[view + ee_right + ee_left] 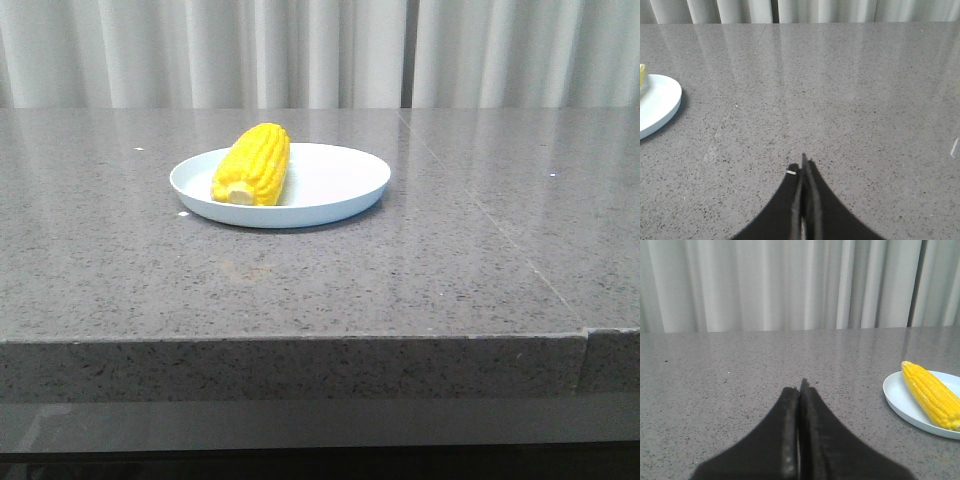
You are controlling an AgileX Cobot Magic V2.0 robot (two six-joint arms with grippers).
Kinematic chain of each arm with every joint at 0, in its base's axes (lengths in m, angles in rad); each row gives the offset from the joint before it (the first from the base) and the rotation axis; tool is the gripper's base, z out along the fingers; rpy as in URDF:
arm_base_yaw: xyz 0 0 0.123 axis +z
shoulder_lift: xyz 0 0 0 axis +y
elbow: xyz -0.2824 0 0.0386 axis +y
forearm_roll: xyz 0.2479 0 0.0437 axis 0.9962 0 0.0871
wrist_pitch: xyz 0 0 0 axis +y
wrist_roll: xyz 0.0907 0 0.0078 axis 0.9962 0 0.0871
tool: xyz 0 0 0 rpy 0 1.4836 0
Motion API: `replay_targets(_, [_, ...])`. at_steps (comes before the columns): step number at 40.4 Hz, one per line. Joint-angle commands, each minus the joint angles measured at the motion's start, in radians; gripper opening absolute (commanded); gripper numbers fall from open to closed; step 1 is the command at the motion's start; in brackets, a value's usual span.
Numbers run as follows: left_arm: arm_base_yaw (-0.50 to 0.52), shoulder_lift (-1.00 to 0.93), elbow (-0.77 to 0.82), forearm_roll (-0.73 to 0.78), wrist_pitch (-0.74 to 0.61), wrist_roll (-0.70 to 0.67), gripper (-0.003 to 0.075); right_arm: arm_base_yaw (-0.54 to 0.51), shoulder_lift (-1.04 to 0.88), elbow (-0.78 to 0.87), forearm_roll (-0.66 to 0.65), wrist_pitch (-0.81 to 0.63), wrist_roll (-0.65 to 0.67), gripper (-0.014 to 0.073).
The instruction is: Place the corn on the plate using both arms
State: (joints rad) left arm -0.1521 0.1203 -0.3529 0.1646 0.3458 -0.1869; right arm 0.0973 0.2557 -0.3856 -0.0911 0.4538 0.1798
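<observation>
Lying on the plate [340, 190], the corn [255, 163]; both tools closed, apart.

Bright yellow corn [254, 163], pale blue plate [340, 190], speckled grey table [300, 290].

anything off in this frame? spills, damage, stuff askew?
Nothing stands out. The corn lies wholly on the plate, toward its left side, cut end facing the camera. Left gripper and right gripper are apart from both, jaws shut and empty.

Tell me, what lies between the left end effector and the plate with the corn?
Nothing: in the left wrist view, only bare grey table separates the left end effector from the plate holding the corn.
</observation>
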Motion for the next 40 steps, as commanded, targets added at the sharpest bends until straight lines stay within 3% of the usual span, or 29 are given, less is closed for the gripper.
replay_targets(1, [-0.006,0.010,-0.026,0.006,-0.087,-0.007,-0.0020,-0.006,0.008,-0.027,-0.022,-0.081,-0.009,-0.0122])
replay_targets(23, [-0.004,0.008,-0.024,0.006,-0.087,-0.002,-0.0020,-0.006,0.008,-0.027,-0.022,-0.081,-0.009,-0.0122])
replay_targets(34, [0.064,-0.044,0.004,-0.154,-0.095,0.213,-0.0020,-0.006,0.008,-0.027,-0.022,-0.081,-0.009,-0.0122])
replay_targets(40, [0.125,-0.132,0.084,-0.178,-0.109,0.210,-0.0020,-0.006,0.008,-0.027,-0.022,-0.081,-0.009,-0.0122])
